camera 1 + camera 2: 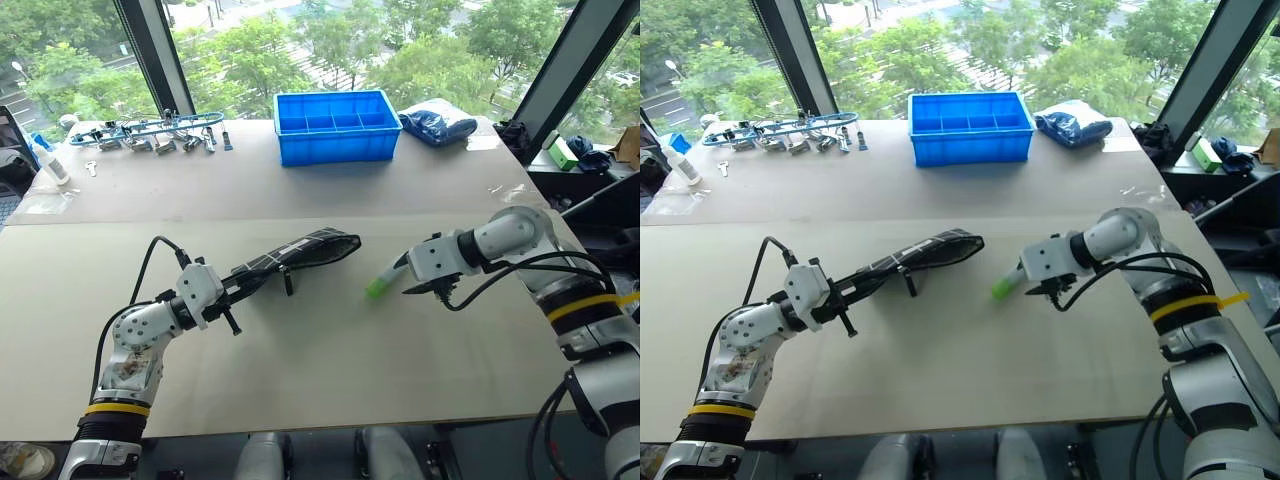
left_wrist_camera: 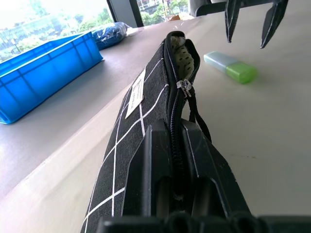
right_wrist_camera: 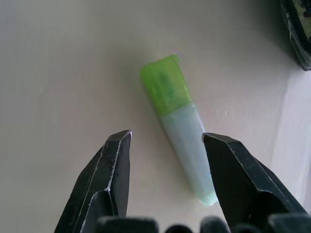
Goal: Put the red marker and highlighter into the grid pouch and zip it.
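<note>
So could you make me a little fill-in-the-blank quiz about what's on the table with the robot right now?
1. The left gripper is shut on the ____ pouch.
2. The highlighter lying on the table has a ____ cap.
3. The right gripper hovers over the highlighter with its fingers ____.
4. The sectioned bin behind the grid pouch is coloured ____.

Missing words: grid; green; open; blue
</note>
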### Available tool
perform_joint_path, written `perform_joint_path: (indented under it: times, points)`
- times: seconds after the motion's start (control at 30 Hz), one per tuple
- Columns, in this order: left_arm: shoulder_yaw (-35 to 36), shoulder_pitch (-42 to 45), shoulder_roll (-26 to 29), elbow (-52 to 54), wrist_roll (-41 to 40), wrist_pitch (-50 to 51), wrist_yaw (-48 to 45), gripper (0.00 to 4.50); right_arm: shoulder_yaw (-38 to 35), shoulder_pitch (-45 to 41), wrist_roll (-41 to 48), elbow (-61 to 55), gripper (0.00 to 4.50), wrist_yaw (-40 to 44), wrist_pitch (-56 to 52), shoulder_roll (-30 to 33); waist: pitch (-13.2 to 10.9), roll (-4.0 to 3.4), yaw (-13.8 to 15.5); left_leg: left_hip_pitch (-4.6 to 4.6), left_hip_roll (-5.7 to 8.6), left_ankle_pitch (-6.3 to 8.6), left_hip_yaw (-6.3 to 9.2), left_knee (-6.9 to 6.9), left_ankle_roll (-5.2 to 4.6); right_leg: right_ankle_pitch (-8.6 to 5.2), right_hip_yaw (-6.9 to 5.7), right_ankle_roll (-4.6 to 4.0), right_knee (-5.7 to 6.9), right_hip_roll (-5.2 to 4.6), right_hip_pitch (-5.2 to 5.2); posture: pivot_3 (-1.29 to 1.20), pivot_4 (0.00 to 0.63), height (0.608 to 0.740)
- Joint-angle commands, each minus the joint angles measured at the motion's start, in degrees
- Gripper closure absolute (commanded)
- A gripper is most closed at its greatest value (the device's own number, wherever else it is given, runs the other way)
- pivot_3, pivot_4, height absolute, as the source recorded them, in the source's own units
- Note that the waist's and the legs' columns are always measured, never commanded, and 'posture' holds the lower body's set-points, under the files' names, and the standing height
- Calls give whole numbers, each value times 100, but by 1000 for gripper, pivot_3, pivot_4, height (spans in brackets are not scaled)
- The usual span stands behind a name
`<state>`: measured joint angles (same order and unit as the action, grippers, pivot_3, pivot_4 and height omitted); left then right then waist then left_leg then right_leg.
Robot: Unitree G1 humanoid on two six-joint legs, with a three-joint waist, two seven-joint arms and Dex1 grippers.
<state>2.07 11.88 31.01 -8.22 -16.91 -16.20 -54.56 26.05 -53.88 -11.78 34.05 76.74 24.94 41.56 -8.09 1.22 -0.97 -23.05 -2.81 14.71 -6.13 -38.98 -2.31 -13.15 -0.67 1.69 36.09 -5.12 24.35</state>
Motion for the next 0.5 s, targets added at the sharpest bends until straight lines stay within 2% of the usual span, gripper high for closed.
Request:
perform_joint_path:
  times: [0.03,0.27,0.5]
  points:
    - [122,-144,19,261,-22,-49,100,4500,115,-530,-299,881,1861,-20,671,-180,-1,-1,21,0,0,0,0,0,0,0,-1,0,0,-1,0,0,150,740]
    - [210,-317,72,381,-19,-64,202,4500,505,-1121,-831,1990,1861,43,1374,-619,-1,-3,17,-3,0,0,-7,0,1,0,-2,0,0,-7,2,0,150,740]
    - [211,-416,49,509,-10,-35,289,4500,802,-1592,-1462,2871,1861,-550,1486,-1311,-1,-4,-21,5,-4,-5,-10,6,10,-2,-1,-4,8,-6,4,0,150,740]
